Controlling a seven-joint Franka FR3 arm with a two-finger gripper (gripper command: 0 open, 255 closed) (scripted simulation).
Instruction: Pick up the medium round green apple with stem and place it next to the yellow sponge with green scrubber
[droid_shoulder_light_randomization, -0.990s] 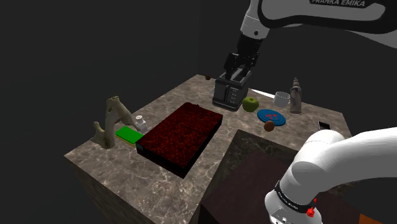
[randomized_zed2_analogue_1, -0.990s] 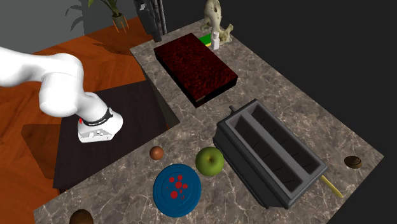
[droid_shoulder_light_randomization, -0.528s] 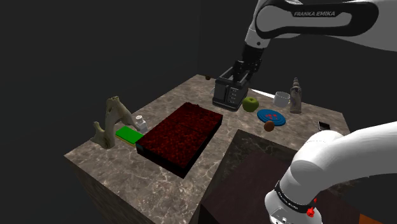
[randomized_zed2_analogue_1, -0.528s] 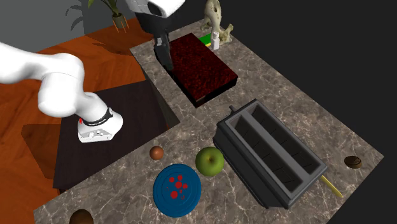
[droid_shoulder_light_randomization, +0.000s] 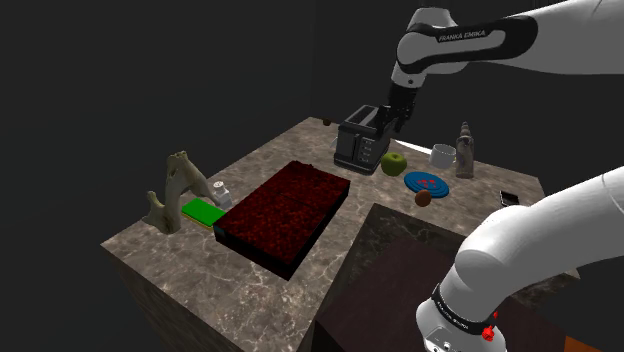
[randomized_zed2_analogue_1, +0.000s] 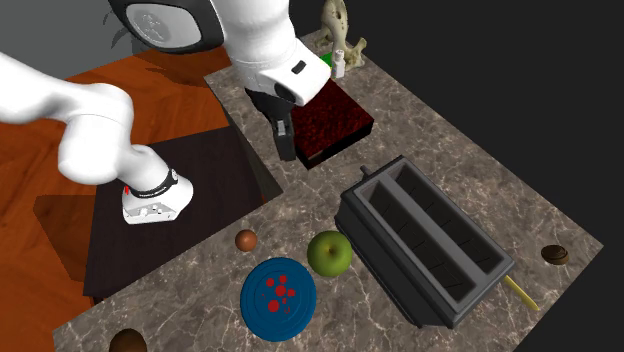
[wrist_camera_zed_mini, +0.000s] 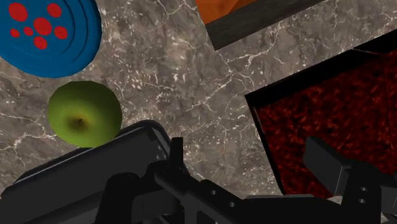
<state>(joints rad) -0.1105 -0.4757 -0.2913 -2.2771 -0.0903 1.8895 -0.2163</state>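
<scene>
The green apple (droid_shoulder_light_randomization: 394, 162) (randomized_zed2_analogue_1: 329, 253) (wrist_camera_zed_mini: 84, 113) rests on the marble counter between the dark toaster (droid_shoulder_light_randomization: 362, 142) (randomized_zed2_analogue_1: 425, 240) and the blue plate (droid_shoulder_light_randomization: 430, 183) (randomized_zed2_analogue_1: 278, 297). My gripper (droid_shoulder_light_randomization: 394, 118) (randomized_zed2_analogue_1: 287, 147) (wrist_camera_zed_mini: 254, 159) hangs open in the air above the counter between the toaster and the red slab, holding nothing. In the wrist view its fingers stand apart, with the apple off to one side beyond the toaster's edge. The sponge (droid_shoulder_light_randomization: 203, 211) shows green at the counter's far end, beside a pale statue (droid_shoulder_light_randomization: 172, 192).
A dark red slab (droid_shoulder_light_randomization: 283, 213) (randomized_zed2_analogue_1: 345, 118) lies between the toaster and the sponge. A small shaker (droid_shoulder_light_randomization: 221, 189) stands by the sponge. A brown ball (droid_shoulder_light_randomization: 424, 198), a white cup (droid_shoulder_light_randomization: 443, 155) and a bottle (droid_shoulder_light_randomization: 464, 150) surround the plate.
The arm has swung toward the shoulder view's right, carrying the open gripper with it. In the second exterior view the hand came into sight over the red slab.
</scene>
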